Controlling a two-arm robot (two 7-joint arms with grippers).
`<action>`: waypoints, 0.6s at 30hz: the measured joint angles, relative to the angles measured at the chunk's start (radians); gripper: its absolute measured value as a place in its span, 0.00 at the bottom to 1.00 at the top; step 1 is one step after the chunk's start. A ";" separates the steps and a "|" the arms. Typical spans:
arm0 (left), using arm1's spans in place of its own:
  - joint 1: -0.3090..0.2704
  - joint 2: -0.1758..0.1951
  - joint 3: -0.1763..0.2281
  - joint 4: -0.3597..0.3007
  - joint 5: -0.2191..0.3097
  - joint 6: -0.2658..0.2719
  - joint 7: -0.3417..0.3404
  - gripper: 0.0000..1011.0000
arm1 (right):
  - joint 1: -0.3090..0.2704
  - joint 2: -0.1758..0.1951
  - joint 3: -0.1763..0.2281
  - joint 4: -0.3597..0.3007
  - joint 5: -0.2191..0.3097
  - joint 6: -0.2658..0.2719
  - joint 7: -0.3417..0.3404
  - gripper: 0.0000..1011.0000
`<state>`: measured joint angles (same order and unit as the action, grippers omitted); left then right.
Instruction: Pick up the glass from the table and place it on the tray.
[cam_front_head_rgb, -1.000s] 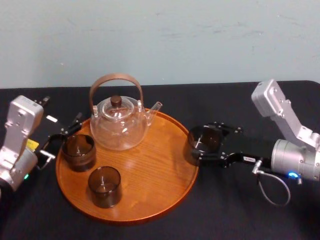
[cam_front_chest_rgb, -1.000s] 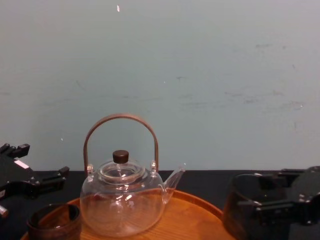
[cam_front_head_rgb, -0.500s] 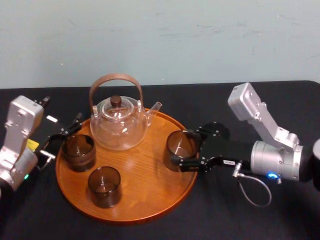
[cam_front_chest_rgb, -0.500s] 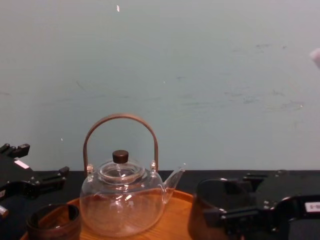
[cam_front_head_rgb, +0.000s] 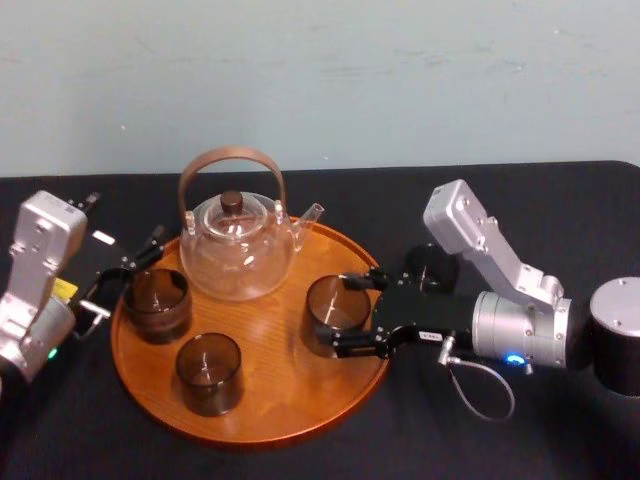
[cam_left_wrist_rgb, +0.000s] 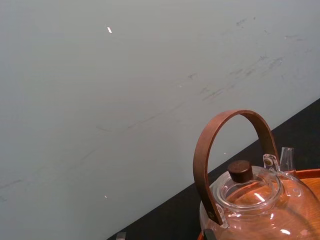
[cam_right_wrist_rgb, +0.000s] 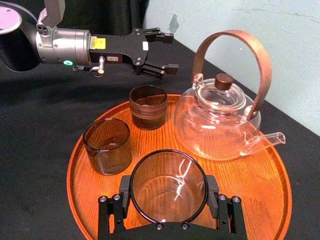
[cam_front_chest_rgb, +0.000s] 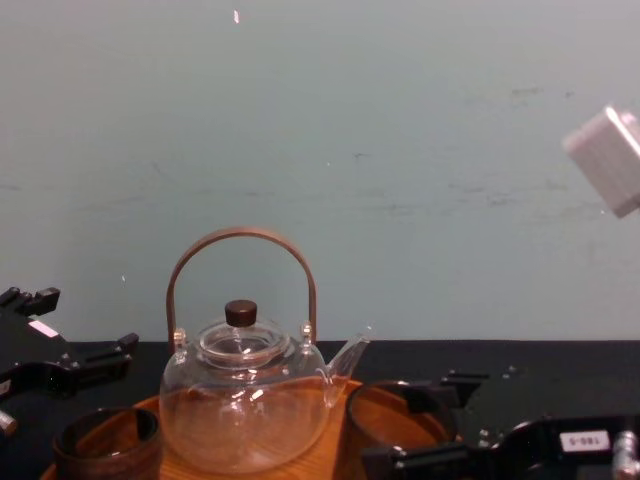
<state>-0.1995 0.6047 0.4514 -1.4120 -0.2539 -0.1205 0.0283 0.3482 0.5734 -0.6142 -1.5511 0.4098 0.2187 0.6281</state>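
Clamping the upright glass (cam_right_wrist_rgb: 169, 185) between its fingers, right gripper (cam_front_head_rgb: 340, 314) holds it over the right part of the tray (cam_front_head_rgb: 270, 385), inside the rim, bare wood straight below, contact unclear; left gripper (cam_front_head_rgb: 122, 275), fingers spread, sits parked at the far left edge.

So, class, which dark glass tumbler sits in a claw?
The dark glass tumbler at the round wooden tray's right side, inside the right claw; the other two stand free.

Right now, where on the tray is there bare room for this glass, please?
The tray is bare centrally, between teapot, front glass and the held glass in the right gripper at its right. Its left edge is crowded: rear glass, left gripper.
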 joint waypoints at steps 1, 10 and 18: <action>0.000 0.000 0.000 0.000 0.000 0.000 0.000 0.99 | 0.001 -0.002 -0.002 0.002 -0.001 -0.002 0.000 0.89; 0.000 0.000 0.000 0.000 0.000 0.000 0.000 0.99 | 0.003 -0.020 -0.017 0.028 -0.009 -0.029 0.001 0.89; 0.000 0.000 0.000 0.000 0.000 0.000 0.000 0.99 | 0.001 -0.034 -0.024 0.056 -0.013 -0.048 0.003 0.89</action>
<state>-0.1995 0.6046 0.4514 -1.4120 -0.2539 -0.1205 0.0283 0.3494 0.5396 -0.6378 -1.4956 0.3966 0.1708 0.6310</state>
